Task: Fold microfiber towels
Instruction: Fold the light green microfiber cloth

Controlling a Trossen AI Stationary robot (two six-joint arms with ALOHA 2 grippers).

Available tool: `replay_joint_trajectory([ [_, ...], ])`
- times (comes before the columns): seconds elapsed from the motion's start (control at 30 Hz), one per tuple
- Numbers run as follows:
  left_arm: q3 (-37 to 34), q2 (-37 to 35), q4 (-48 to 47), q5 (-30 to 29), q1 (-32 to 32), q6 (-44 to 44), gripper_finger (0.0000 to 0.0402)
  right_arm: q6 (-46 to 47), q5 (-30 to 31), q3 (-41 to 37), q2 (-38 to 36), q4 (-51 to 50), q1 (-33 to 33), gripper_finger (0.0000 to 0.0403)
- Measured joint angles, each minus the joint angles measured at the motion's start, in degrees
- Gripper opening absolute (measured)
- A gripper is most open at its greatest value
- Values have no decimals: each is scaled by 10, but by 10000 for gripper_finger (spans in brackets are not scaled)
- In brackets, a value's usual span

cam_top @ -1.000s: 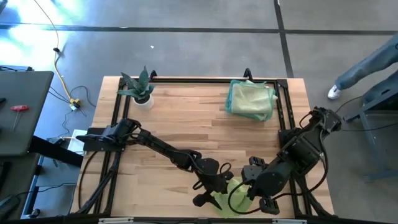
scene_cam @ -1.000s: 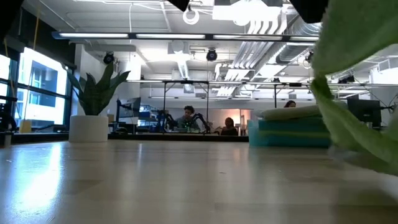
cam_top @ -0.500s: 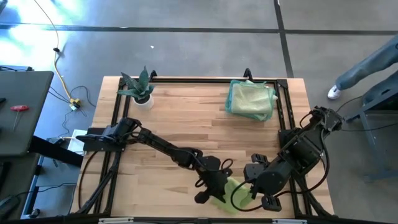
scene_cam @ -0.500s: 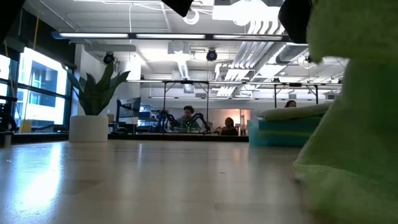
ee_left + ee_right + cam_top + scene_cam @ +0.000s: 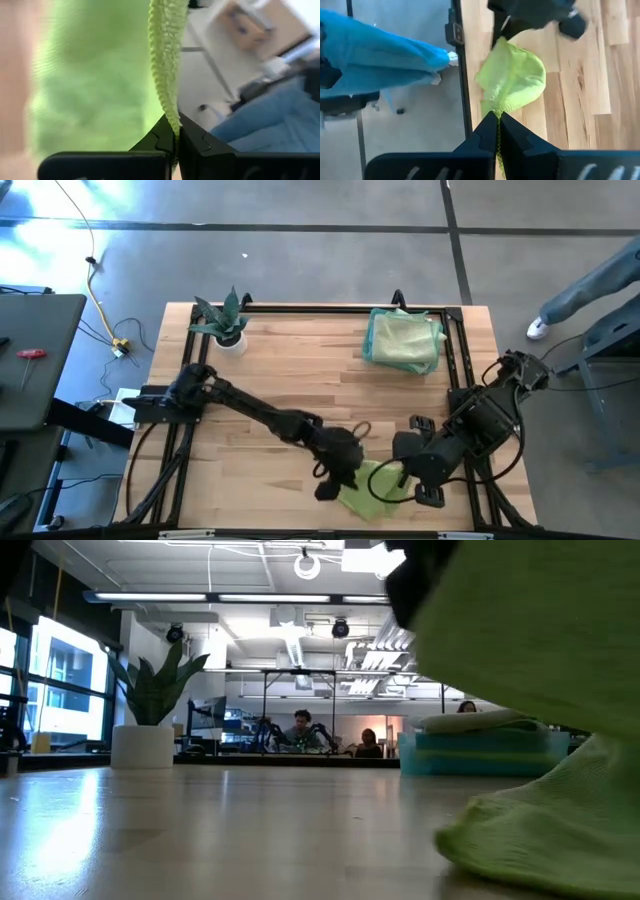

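The lime green towel spills past the low view's top and right edges, hiding part of the towel stack behind it. In the left wrist view, that towel's hem is pinched between the fingertips.

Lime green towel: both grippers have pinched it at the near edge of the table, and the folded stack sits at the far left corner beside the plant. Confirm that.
Not quite. The folded stack sits at the far right corner, apart from the plant, as the high view shows. The rest holds: the left gripper and right gripper are both shut on the lime green towel at the near edge.
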Motion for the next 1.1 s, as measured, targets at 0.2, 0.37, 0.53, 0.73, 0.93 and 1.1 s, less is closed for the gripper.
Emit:
replay_joint_trajectory([
  [0.2, 0, -102, -218, -121, 4, -5, 0, -5, 61, 0, 1, 0, -28, 0],
  [0.37, 0, -196, -338, -217, 5, -2, 0, -69, 89, 0, 1, 3, -64, 0],
  [0.53, 1, -270, -433, -315, 22, 5, 0, -132, 134, 0, 1, 8, -125, 0],
  [0.73, 1, -319, -533, -375, 72, 55, 0, -252, 129, -1, 1, 43, -210, 0],
  [0.93, 1, -342, -552, -377, 148, 163, 0, -367, 125, -1, 2, 60, -293, 0],
  [1.1, 1, -358, -578, -377, 222, 254, 0, -449, 116, -1, 18, 88, -367, 0],
])
